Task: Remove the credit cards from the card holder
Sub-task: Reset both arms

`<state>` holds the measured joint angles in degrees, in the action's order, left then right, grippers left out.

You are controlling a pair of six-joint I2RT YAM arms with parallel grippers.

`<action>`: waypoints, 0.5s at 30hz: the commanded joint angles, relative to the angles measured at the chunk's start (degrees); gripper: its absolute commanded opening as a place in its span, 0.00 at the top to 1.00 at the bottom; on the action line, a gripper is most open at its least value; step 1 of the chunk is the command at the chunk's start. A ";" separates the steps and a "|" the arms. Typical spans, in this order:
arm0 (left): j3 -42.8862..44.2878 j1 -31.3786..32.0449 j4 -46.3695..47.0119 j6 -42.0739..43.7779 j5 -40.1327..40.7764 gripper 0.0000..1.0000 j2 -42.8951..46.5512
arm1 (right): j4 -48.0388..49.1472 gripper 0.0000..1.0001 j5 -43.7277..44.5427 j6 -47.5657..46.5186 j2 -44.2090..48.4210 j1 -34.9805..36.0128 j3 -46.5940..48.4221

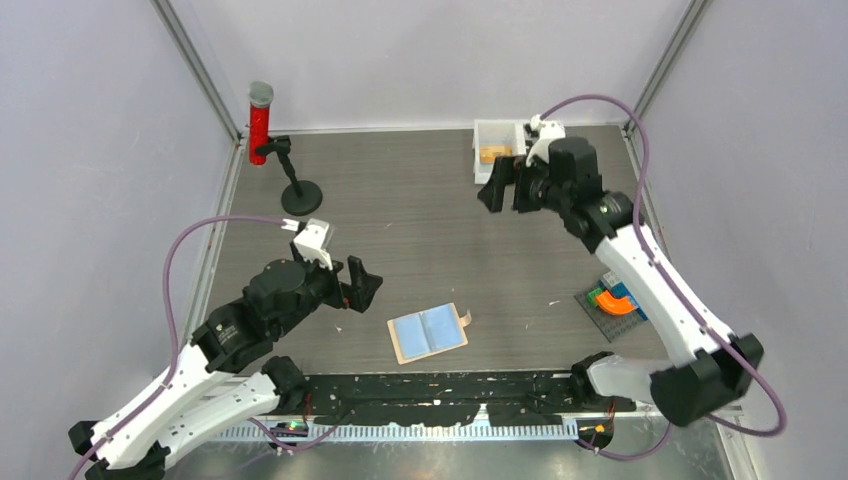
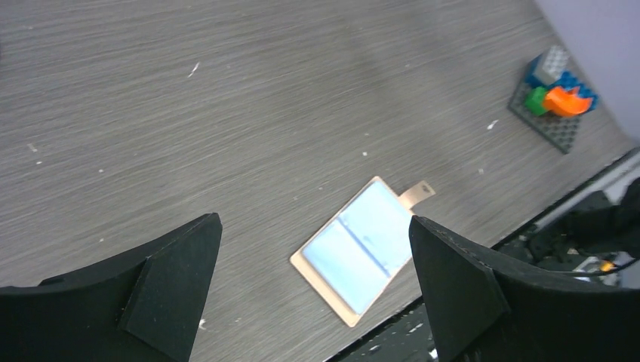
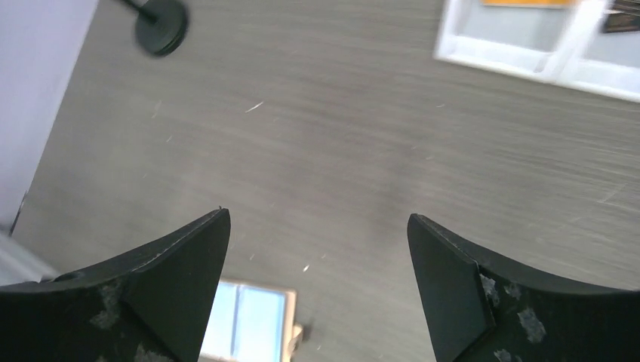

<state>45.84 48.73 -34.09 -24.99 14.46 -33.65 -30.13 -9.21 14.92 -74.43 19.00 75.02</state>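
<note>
Both pairs of jaws gape empty over the grey table (image 1: 420,215): right gripper (image 1: 508,190) by the white tray (image 1: 478,150), left gripper (image 1: 355,282) near the card holder (image 1: 430,333), which lies open flat at the near edge. A dark sliver (image 3: 620,23) in the tray may be a card.

The left hand (image 1: 361,283) hovers close in, the right hand (image 1: 505,187) reaches far forward — both with jaws spread wide.

card holder (image 2: 356,256) lying open on table (image 2: 226,113), left hand (image 2: 314,220) spread wide
</note>
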 commanded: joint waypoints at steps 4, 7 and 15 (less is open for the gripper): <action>-2.05 -0.22 7.18 -6.15 -5.18 0.01 4.25 | 0.93 0.05 -0.56 3.01 18.07 7.26 -12.90; -4.39 -0.21 9.52 -7.79 -6.06 0.01 6.65 | 0.54 0.05 -1.24 4.21 24.84 7.53 -16.82; -9.58 -0.21 10.81 -9.25 -6.40 0.06 7.65 | 3.77 0.05 -2.28 8.46 44.00 7.58 -30.08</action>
<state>38.63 48.73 -27.55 -32.82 9.13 -25.74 -29.80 -10.20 20.34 -35.64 26.30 49.36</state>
